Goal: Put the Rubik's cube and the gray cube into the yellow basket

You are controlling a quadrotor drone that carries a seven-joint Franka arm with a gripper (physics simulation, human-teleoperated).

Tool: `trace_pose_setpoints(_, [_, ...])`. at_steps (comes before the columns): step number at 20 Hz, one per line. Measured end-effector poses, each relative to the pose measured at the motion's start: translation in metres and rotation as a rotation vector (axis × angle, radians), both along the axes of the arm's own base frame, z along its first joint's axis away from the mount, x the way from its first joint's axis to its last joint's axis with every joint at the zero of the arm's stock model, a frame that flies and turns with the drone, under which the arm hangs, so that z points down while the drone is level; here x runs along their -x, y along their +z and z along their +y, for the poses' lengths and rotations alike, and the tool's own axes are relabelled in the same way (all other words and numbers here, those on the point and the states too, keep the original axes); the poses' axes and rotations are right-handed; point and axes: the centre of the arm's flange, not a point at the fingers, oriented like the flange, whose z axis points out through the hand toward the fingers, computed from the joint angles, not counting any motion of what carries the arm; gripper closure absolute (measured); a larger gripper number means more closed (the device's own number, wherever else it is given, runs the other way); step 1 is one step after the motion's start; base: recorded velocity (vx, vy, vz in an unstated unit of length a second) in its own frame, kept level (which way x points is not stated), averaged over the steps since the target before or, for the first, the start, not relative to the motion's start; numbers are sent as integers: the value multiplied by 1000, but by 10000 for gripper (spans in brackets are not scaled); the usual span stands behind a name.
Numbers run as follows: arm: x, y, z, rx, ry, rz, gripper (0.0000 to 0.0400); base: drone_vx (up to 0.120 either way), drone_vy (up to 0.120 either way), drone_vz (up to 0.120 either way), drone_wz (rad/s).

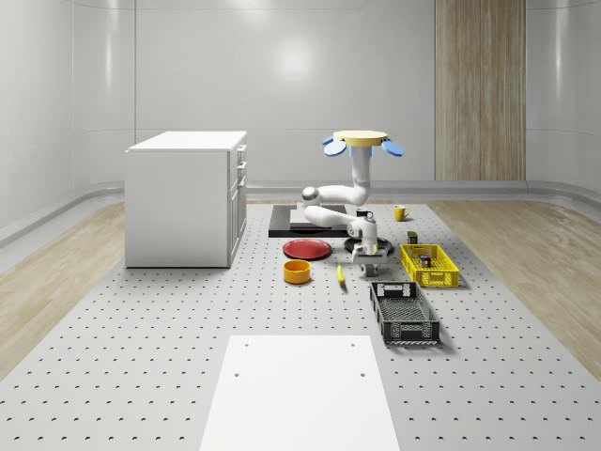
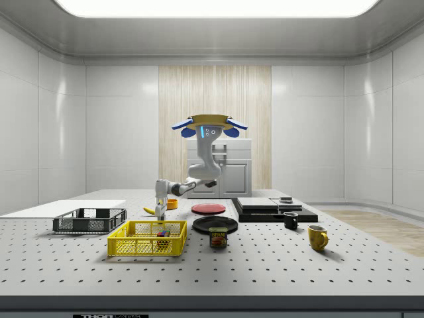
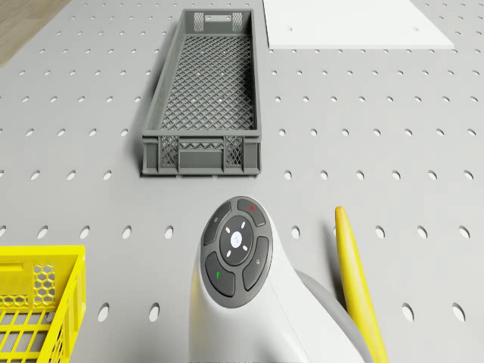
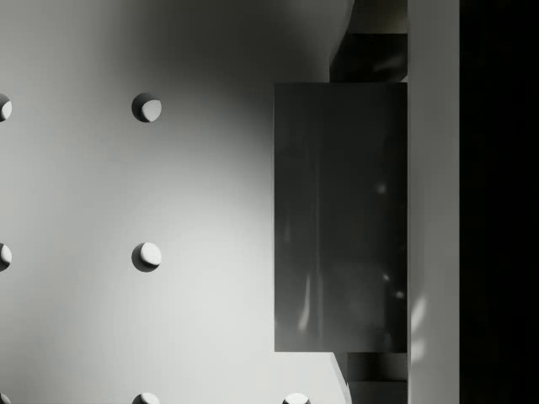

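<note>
Drone (image 1: 364, 139) hovering above the perforated desk (image 1: 169, 319), arm reaching down between the yellow basket (image 1: 429, 265) and the banana (image 1: 340, 274).
Gripper (image 1: 365, 266) is hanging low at the desk surface; in the wrist view a gray cube (image 4: 340, 217) is sitting right against it, though whether the jaws are clamping it I cannot tell. Rubik's cube (image 2: 161, 232) is lying inside the yellow basket. Gray crate (image 1: 404, 313), orange bowl (image 1: 298, 272) and red plate (image 1: 307, 248) are standing nearby.
</note>
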Motion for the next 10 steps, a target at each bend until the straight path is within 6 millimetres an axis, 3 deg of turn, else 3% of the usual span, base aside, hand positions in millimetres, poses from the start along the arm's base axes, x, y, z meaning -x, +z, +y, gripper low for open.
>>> trace_pose_setpoints(4, [0, 0, 0, 0, 0, 0, 122, 0, 0, 0, 0])
trace_pose_setpoints(10, [0, 0, 0, 0, 0, 0, 144, 0, 0, 0, 0])
